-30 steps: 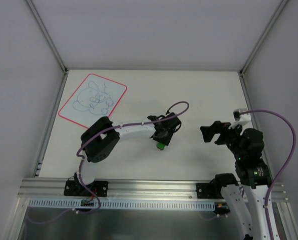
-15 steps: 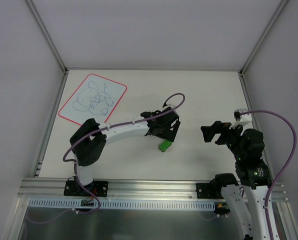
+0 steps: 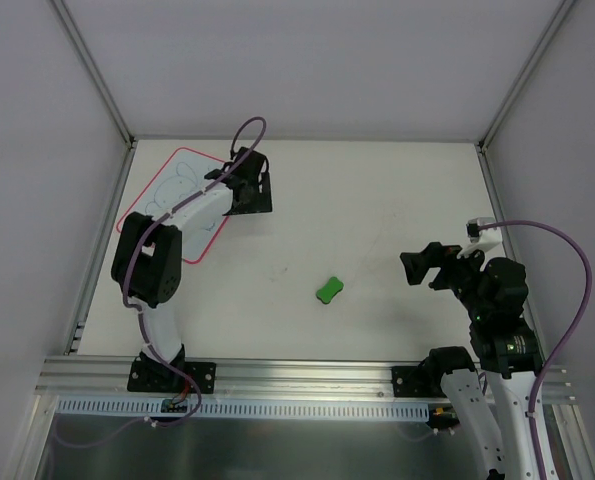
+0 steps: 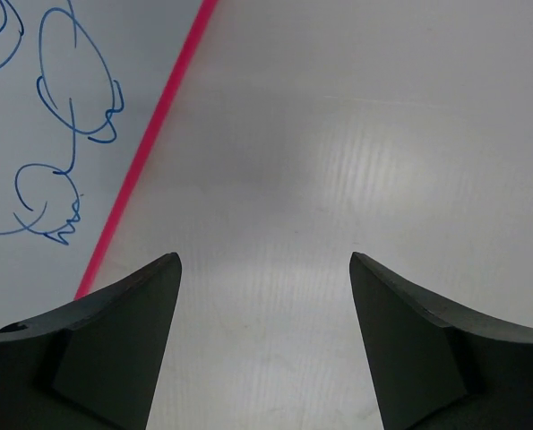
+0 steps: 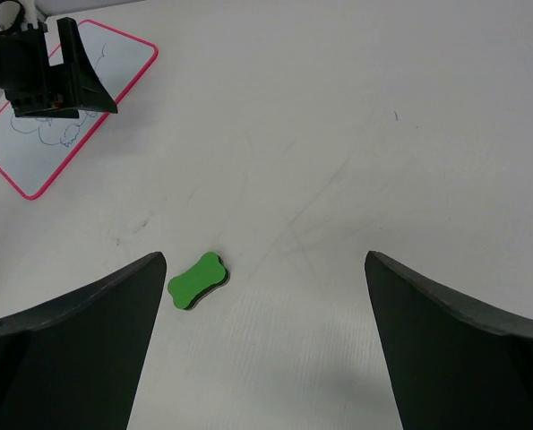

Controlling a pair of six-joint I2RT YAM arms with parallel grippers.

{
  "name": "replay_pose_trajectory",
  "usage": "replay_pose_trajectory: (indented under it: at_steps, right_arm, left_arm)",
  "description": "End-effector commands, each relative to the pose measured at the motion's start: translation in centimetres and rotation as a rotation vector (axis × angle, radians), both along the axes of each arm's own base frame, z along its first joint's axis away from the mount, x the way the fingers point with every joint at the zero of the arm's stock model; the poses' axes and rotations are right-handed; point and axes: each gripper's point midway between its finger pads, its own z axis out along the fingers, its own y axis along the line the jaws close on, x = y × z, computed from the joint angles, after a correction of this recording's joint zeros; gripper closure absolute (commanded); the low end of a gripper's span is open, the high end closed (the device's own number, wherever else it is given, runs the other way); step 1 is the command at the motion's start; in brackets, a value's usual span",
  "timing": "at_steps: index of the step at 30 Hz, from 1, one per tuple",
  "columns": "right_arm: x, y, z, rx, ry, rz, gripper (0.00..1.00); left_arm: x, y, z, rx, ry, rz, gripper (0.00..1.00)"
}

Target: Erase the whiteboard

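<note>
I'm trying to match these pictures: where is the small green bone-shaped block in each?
Top external: small green bone-shaped block lying near the middle.
Left wrist: not in it.
Right wrist: block lower left.
Shared landmark: the white pink-bordered whiteboard, scribbled blue, in all three.

Left arm (image 3: pixel 205 203), right arm (image 3: pixel 497 292): white links, black joints, purple cables (image 3: pixel 527 222), black wedge-shaped end effector fingers (image 4: pixel 114 349).

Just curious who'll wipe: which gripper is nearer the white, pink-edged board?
Left. The left gripper hovers at the whiteboard's right edge; the right gripper is far to its right.
</note>
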Motion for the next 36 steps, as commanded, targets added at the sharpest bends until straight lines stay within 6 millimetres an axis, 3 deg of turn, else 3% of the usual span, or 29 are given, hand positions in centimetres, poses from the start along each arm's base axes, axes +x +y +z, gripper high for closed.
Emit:
replay_pose_trajectory:
  at_steps: [1, 8, 20, 25, 31, 34, 36]
  right_arm:
    - [0.1, 0.6, 0.8, 0.010, -0.038, 0.035, 0.01]
    - [0.1, 0.8, 0.7, 0.009, -0.031, 0.046, 0.01]
    - [0.0, 0.8, 0.6, 0.009, -0.032, 0.048, 0.01]
    - [0.0, 0.8, 0.6, 0.010, -0.035, 0.048, 0.01]
    - [0.0, 0.9, 0.5, 0.010, -0.029, 0.052, 0.01]
    - [0.0, 0.9, 0.4, 0.011, -0.027, 0.052, 0.01]
    - [0.0, 0.9, 0.5, 0.010, -0.032, 0.052, 0.01]
  left_arm:
    - [1.6, 1.1, -1.0, -0.008, 0.035, 0.004, 0.24]
    - [4.1, 3.0, -3.3, -0.025, 0.078, 0.036, 0.26]
    - [4.1, 5.3, -7.0, -0.050, 0.168, 0.100, 0.27]
    - [4.0, 5.3, -6.0, -0.055, 0.149, 0.094, 0.27]
    - [4.6, 6.4, -2.2, -0.015, 0.056, 0.100, 0.28]
    - [5.1, 7.3, -2.5, -0.019, 0.059, 0.116, 0.29]
    - [5.1, 7.2, -3.7, -0.044, 0.093, 0.118, 0.30]
